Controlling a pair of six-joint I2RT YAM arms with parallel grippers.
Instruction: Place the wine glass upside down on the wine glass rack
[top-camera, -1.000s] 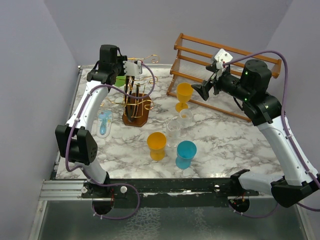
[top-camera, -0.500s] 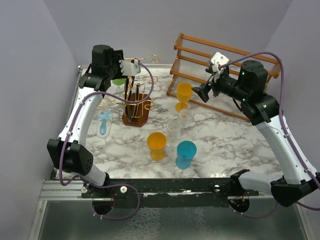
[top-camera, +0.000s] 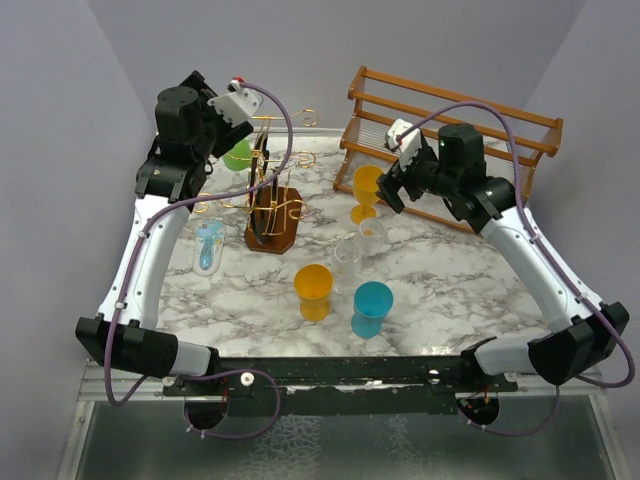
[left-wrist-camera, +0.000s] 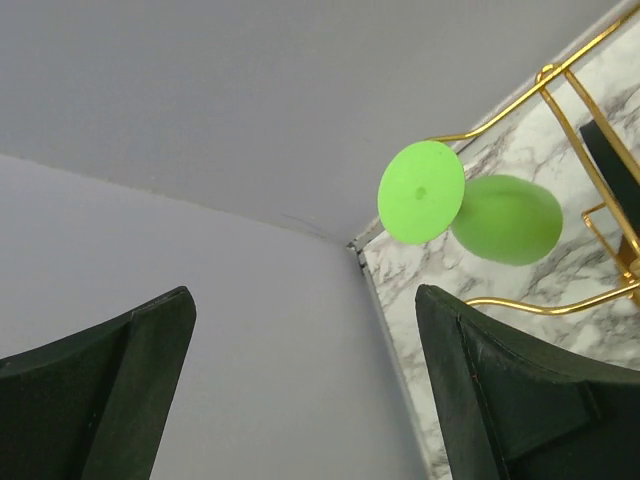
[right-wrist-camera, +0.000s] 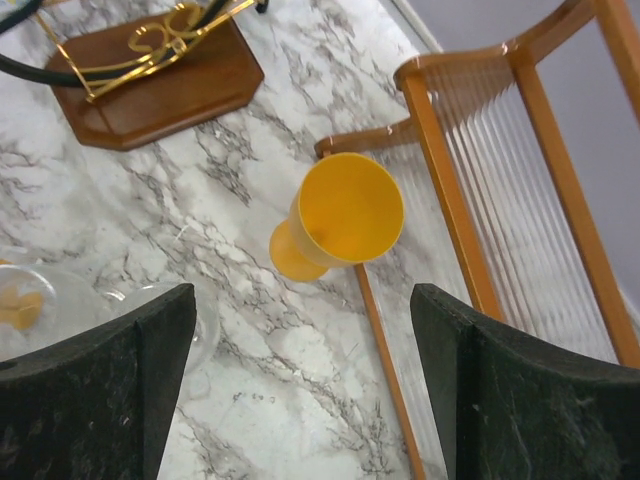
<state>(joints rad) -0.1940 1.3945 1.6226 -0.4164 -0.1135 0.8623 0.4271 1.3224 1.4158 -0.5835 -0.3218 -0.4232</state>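
Green wine glass: hangs bowl-down on the wire rack, its round foot caught above the gold arms so the stem carries the weight.
Left gripper: jaws stand wide apart and hold nothing; it sits raised at the back-left corner and is judged to be clearing the hung glass.
Yellow wine glass: stands upright on the table, just beside the foot of the slatted rack and apart from the wire rack; it is judged to be the next glass to hang.
Right gripper: jaws spread and empty, poised just right of the yellow glass and pointing more sideways than down at it, apparently lining up a grasp.
Change, left arm: one second ago the gripper was down at the wire rack; it is now lifted up and back.
Change, right arm: it has come down beside the yellow glass, with little sideways movement.
Unchanged: both glasses keep their positions.
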